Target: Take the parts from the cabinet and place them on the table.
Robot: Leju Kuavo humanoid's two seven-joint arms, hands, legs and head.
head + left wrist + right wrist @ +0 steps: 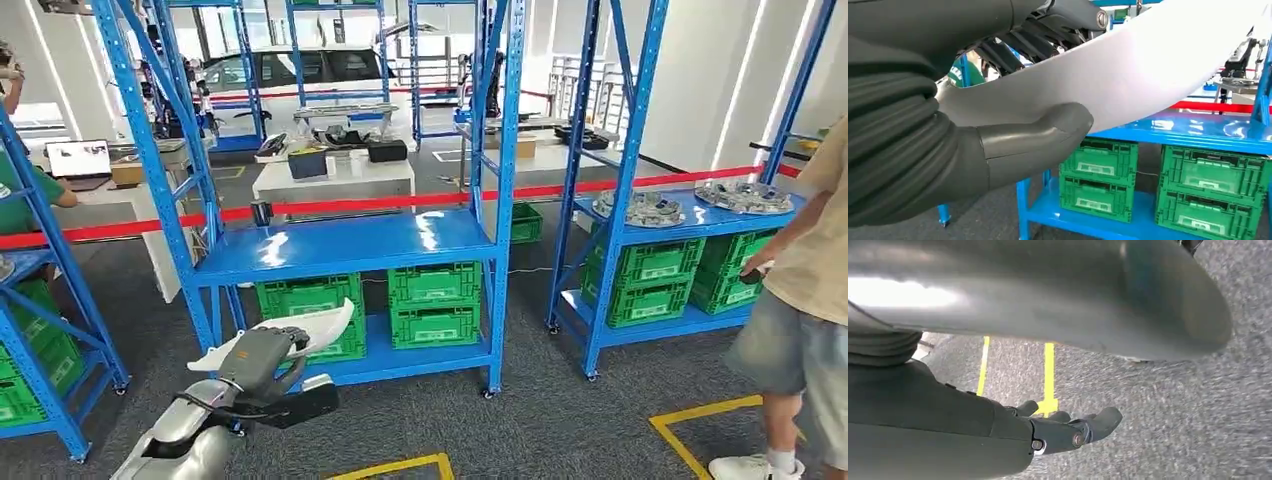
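Observation:
My left hand (pixel 262 356) grips a long curved white part (pixel 322 326) low in the head view, in front of the blue cabinet (pixel 340 246). In the left wrist view the white part (pixel 1128 70) lies across the picture, with the thick thumb (pixel 1038 134) of my left hand (pixel 973 150) pressed on one face and the darker fingers on the other. My right hand (pixel 1068 432) hangs over grey carpet, holding nothing, its fingers loosely stretched out. Round metal parts (pixel 645 208) lie on the shelf of the cabinet to the right.
Green crates (pixel 434 303) fill the bottom shelf of the cabinet ahead. A person (pixel 805 300) stands at the right by the second blue cabinet. Another person (pixel 30 190) sits far left. Red tape (pixel 380 203) runs across behind; a white table (pixel 335 180) stands beyond it. Yellow floor lines (pixel 400 466) lie close.

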